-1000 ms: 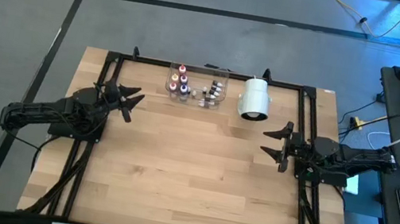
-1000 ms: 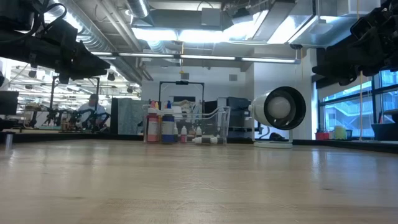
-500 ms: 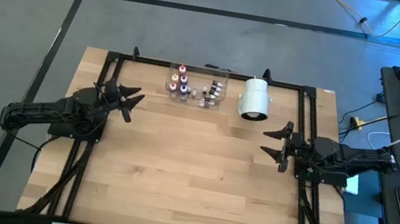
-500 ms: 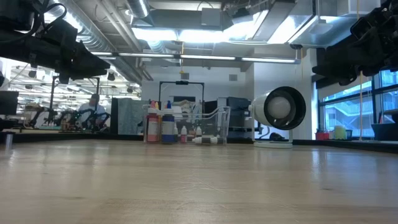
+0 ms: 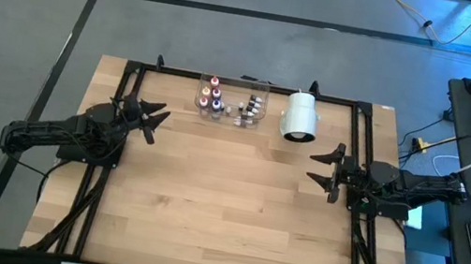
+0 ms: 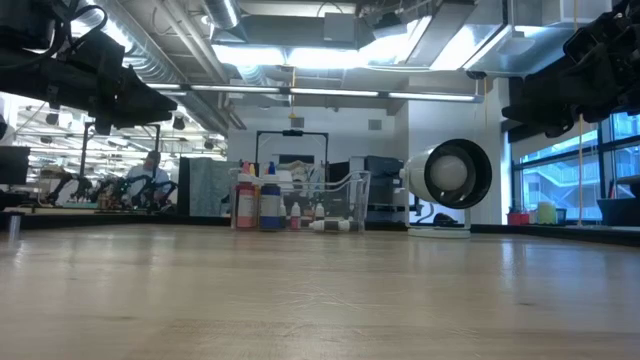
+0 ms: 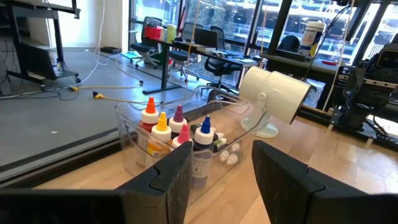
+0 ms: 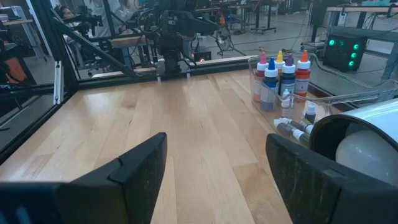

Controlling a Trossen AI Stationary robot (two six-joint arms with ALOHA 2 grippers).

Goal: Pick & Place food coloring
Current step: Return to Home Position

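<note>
The food coloring bottles (image 5: 211,97) stand upright in a clear plastic tray (image 5: 235,84) at the table's far edge; smaller vials (image 5: 246,112) lie and stand beside them in the tray. Coloured tops show in the left wrist view (image 7: 177,124) and the right wrist view (image 8: 280,74). My left gripper (image 5: 154,119) hovers open above the table's left side, left of the tray. My right gripper (image 5: 322,170) hovers open over the right side, nearer than the white cylinder. Both touch nothing.
A big white cylinder (image 5: 300,116) on a stand sits right of the tray at the far edge. A black frame (image 5: 354,132) runs along the table's sides and far edge. Bare wood (image 5: 225,197) spreads between the two arms.
</note>
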